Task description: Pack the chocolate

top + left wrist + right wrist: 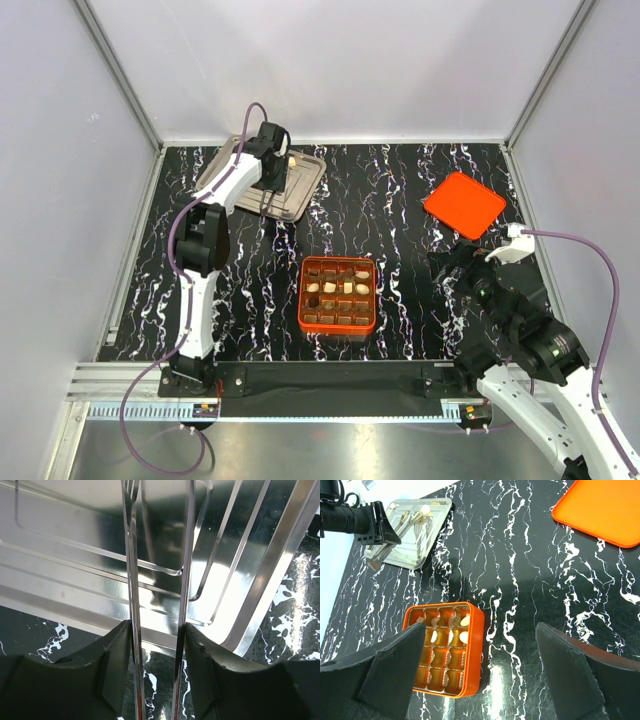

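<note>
The orange box with a brown grid of cells sits mid-table and holds several chocolate pieces, cream and dark; cream ones also show in the right wrist view. A cream piece lies on the metal tray at the back left. My left gripper hangs over the tray, shut on metal tongs whose two blades reach forward over the tray floor. No chocolate shows between the blades. My right gripper is open and empty, hovering right of the box.
The orange lid lies flat at the back right, also in the right wrist view. The black marbled tabletop is enclosed by white walls on three sides. The tray's raised rim runs beside the tongs.
</note>
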